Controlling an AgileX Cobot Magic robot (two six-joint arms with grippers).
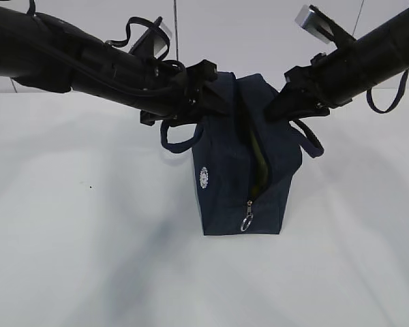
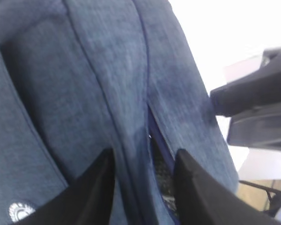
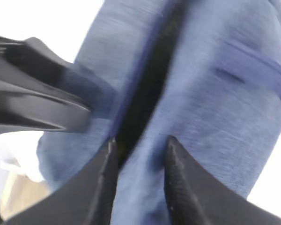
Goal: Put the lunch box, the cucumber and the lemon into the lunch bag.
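white tabletop [image 1: 68, 259] fills the foreground, bare around the lunch bag [image 1: 225, 197] standing mid-table, its zipper ring [image 1: 247, 219] hanging low on the near end. the unzipped slit runs front to back along the top, a sliver of green inside. left gripper [image 1: 203, 95] is opening at the left edge of the opening, right gripper [image 1: 286, 102] at the right, equally near. cucumber, lemon and box aren't clearly visible.
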